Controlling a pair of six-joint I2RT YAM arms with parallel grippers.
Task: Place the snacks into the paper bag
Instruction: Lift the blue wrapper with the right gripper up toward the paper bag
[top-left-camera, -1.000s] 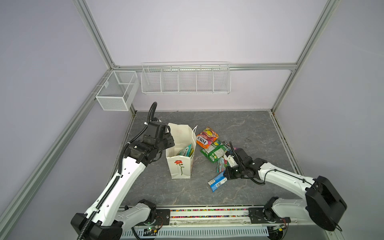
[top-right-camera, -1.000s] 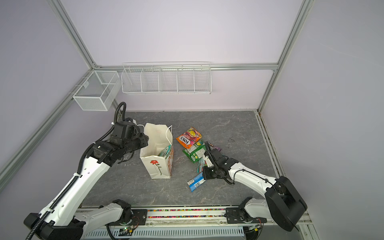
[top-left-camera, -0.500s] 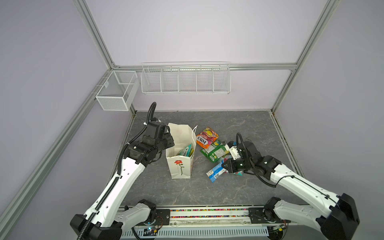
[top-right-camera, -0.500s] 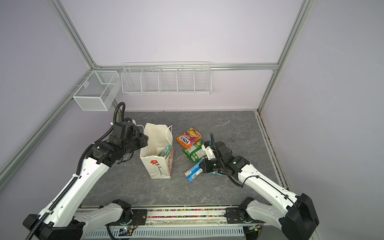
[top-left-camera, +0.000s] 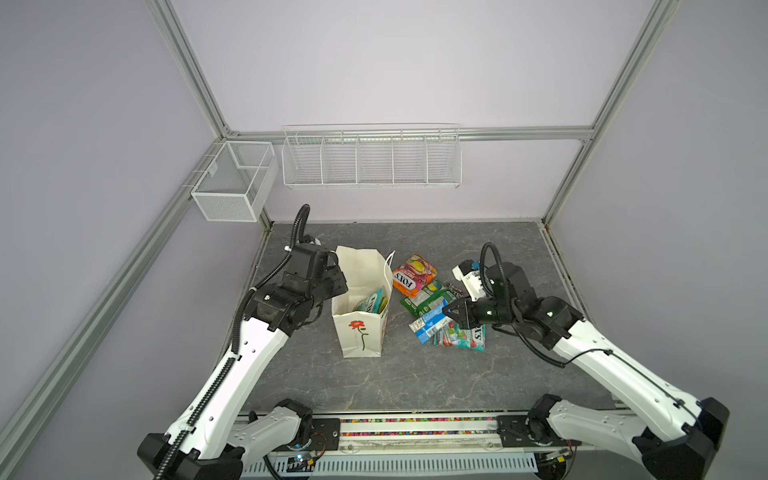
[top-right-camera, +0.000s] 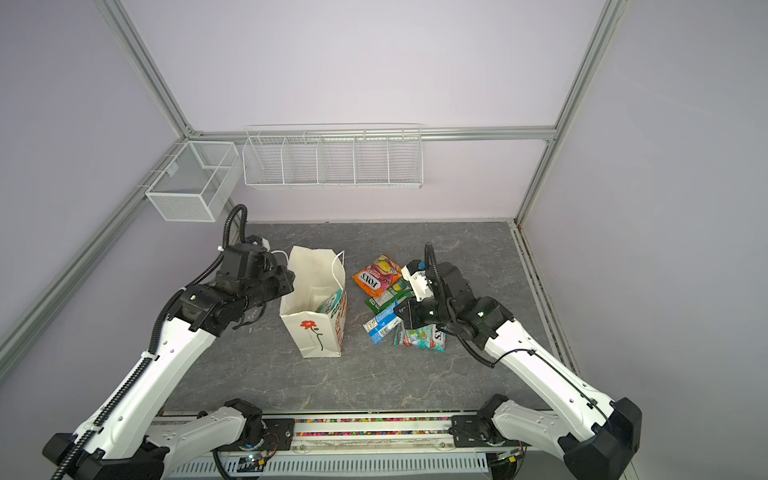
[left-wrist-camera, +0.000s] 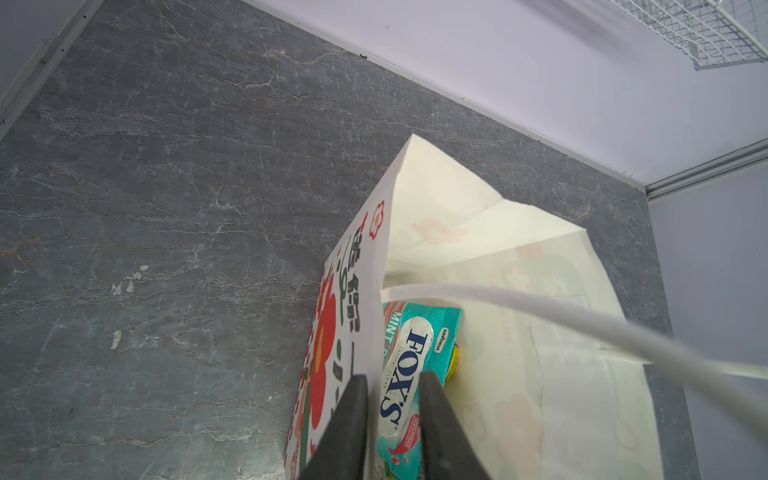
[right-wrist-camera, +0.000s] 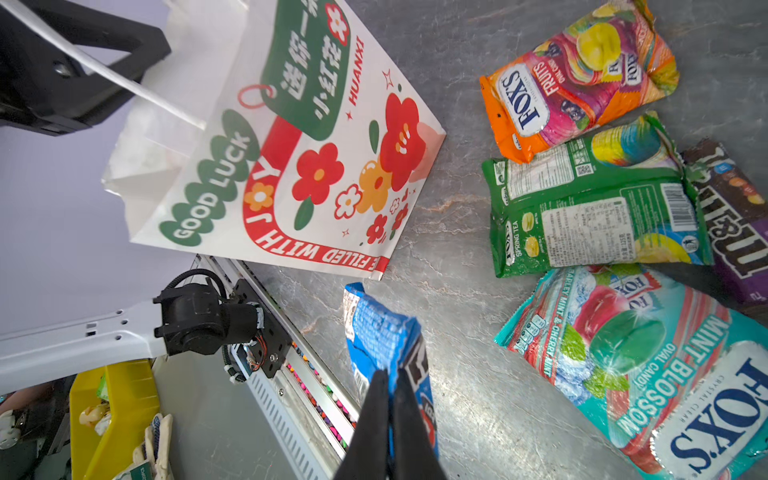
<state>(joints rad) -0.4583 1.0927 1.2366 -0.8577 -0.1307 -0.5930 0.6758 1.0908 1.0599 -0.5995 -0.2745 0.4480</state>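
The paper bag (top-left-camera: 359, 336) stood upright, open, one teal packet (left-wrist-camera: 415, 353) inside. Right of it lay an orange packet (top-left-camera: 414, 274), a green packet (top-left-camera: 428, 300), a purple packet (right-wrist-camera: 735, 224) and a second teal packet (top-left-camera: 461, 336); the right claw (right-wrist-camera: 390, 376) pinched the blue wrapper (right-wrist-camera: 382, 332).

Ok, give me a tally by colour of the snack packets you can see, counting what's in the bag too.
Teal: 2 (bagged teal packet, table teal packet)
Orange: 1 (orange packet)
Green: 1 (green packet)
Purple: 1 (purple packet)
Blue: 1 (blue bar wrapper, in the right pincer)
Total: 6 clearly seen; a green-yellow edge behind the bagged one may be a seventh.
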